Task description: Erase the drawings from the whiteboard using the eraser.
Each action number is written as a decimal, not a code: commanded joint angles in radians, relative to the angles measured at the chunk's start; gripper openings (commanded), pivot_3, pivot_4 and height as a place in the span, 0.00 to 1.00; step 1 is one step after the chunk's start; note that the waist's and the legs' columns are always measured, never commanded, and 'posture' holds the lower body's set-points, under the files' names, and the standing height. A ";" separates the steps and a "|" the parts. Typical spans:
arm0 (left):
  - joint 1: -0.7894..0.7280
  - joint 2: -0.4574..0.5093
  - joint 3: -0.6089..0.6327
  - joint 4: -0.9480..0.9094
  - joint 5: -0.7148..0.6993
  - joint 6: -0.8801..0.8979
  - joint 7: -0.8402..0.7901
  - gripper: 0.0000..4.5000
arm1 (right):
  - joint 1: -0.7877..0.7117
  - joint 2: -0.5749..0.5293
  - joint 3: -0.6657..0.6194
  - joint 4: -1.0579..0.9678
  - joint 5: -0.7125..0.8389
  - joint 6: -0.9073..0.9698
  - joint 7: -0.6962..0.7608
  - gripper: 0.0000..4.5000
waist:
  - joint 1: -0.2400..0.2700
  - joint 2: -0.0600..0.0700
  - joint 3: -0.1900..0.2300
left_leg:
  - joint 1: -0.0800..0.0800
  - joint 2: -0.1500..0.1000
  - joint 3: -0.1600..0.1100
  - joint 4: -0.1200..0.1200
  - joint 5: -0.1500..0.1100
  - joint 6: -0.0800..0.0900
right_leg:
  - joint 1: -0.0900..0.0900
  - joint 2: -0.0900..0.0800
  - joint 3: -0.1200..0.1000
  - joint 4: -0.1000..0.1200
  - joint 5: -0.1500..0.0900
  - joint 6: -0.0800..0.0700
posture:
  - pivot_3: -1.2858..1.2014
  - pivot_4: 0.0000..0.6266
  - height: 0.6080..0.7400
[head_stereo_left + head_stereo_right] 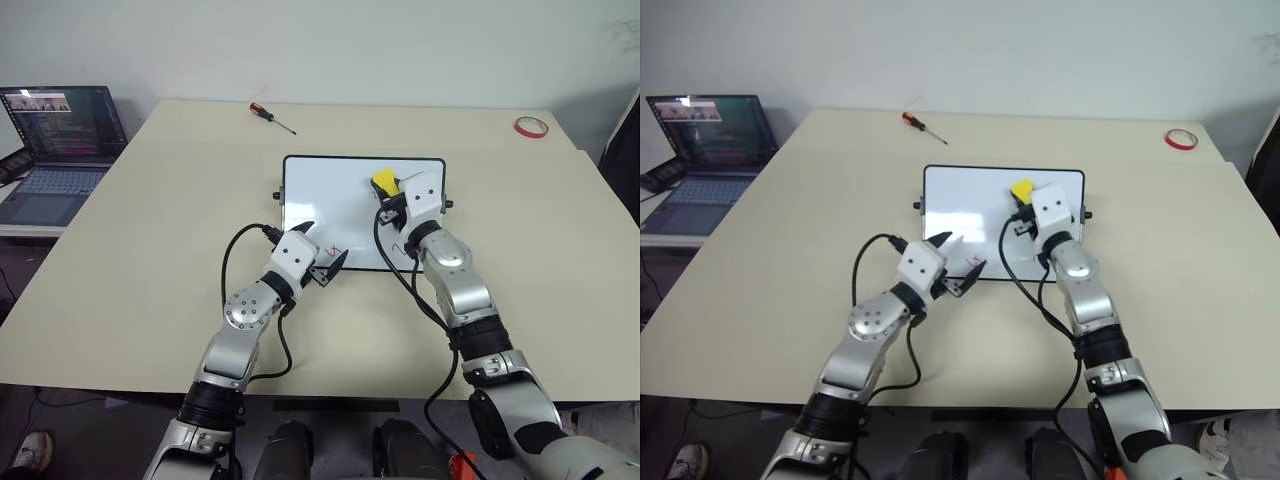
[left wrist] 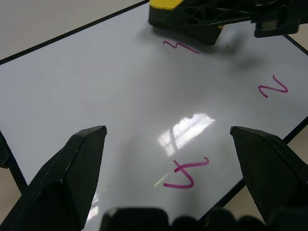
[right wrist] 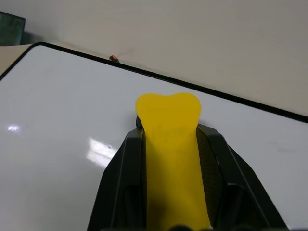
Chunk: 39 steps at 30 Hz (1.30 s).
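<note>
At the near edge of the whiteboard (image 1: 330, 200) the left gripper (image 1: 322, 256) hangs with fingers spread and nothing between them, over a red drawing (image 2: 186, 172). Farther in, two more squiggles (image 2: 273, 88) show on the white surface. Toward the board's far right, the right gripper (image 1: 388, 195) pinches the yellow eraser (image 1: 384, 181) over the board.

Beige table (image 1: 120, 280) against pale wall (image 1: 330, 45); open laptop (image 1: 55, 150) on lower side desk, left.
</note>
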 commanded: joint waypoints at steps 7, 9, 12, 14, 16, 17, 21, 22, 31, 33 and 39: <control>-0.033 -0.010 -0.003 -0.028 0.004 -0.005 0.005 1.00 | 0.006 -0.057 0.094 0.044 -0.130 0.121 0.022 0.25 | 0.000 0.000 0.000 | 0.001 0.000 0.000 0.000 0.000 0.000 | 0.001 0.000 0.000 0.001 0.000 0.000 | 0.52 0.24 1.00; -0.037 -0.012 -0.004 -0.027 0.004 -0.004 0.005 1.00 | 0.021 -0.070 0.103 0.027 -0.144 0.152 0.020 0.25 | 0.001 0.000 -0.001 | 0.002 0.000 -0.001 0.001 0.000 0.000 | 0.002 0.000 0.000 0.001 0.000 0.000 | 0.52 0.24 1.00; -0.037 -0.013 -0.005 -0.028 0.002 -0.003 0.004 1.00 | 0.043 -0.080 0.098 -0.018 -0.146 0.200 0.021 0.25 | 0.001 0.000 -0.002 | 0.003 0.000 -0.001 0.001 0.000 0.000 | 0.003 0.000 -0.001 0.001 0.000 0.000 | 0.52 0.24 1.00; -0.036 -0.015 -0.006 -0.030 0.001 -0.002 0.003 1.00 | 0.062 -0.086 0.092 -0.054 -0.145 0.230 0.024 0.25 | 0.003 0.000 -0.002 | 0.002 0.000 -0.001 0.002 0.000 0.000 | 0.004 0.000 -0.001 0.001 0.000 0.000 | 0.52 0.24 1.00; -0.034 -0.016 -0.007 -0.031 -0.002 0.000 0.002 1.00 | 0.094 -0.096 0.087 -0.109 -0.143 0.262 0.032 0.25 | 0.005 0.000 -0.002 | 0.002 0.000 -0.002 0.002 0.000 0.000 | 0.004 0.000 -0.001 0.001 0.000 0.000 | 0.52 0.24 1.00; -0.032 -0.016 -0.007 -0.032 -0.003 0.001 0.001 1.00 | 0.112 -0.102 0.086 -0.136 -0.142 0.279 0.036 0.25 | 0.006 0.000 -0.002 | 0.002 0.000 -0.002 0.002 0.000 0.000 | 0.004 0.000 -0.002 0.001 0.000 0.000 | 0.52 0.24 1.00; -0.030 -0.017 -0.007 -0.032 -0.006 0.003 -0.003 1.00 | 0.194 -0.122 0.068 -0.247 -0.137 0.363 0.044 0.25 | 0.006 0.000 -0.002 | 0.002 -0.001 -0.002 0.002 0.000 0.000 | 0.004 0.000 -0.002 0.000 0.000 0.000 | 0.52 0.24 1.00; -0.030 -0.018 -0.007 -0.032 -0.007 0.004 -0.004 1.00 | 0.218 -0.129 0.065 -0.275 -0.138 0.380 0.045 0.25 | 0.007 -0.001 -0.002 | 0.002 -0.001 -0.003 0.002 0.000 0.000 | 0.005 0.000 -0.002 0.001 0.000 0.000 | 0.52 0.24 1.00; -0.029 -0.028 -0.018 -0.027 -0.011 0.004 -0.011 1.00 | 0.299 -0.124 0.020 -0.405 -0.088 0.395 0.037 0.25 | 0.007 -0.001 -0.002 | 0.002 -0.001 -0.003 0.003 0.000 0.000 | 0.005 0.000 -0.002 0.000 0.000 0.000 | 0.52 0.24 1.00; -0.033 -0.030 -0.020 -0.025 -0.011 0.003 -0.012 1.00 | 0.287 -0.099 0.004 -0.412 -0.058 0.369 0.030 0.25 | 0.007 -0.001 -0.002 | 0.002 -0.001 -0.003 0.003 0.000 0.000 | 0.005 0.000 -0.002 0.000 0.000 0.000 | 0.52 0.24 1.00; -0.011 -0.021 -0.014 -0.056 -0.037 -0.009 -0.039 1.00 | 0.290 -0.067 -0.051 -0.488 0.037 0.282 0.053 0.25 | 0.004 -0.001 -0.001 | 0.001 -0.001 -0.002 0.002 0.000 0.000 | 0.003 0.000 -0.002 0.000 0.000 0.000 | 0.52 0.24 1.00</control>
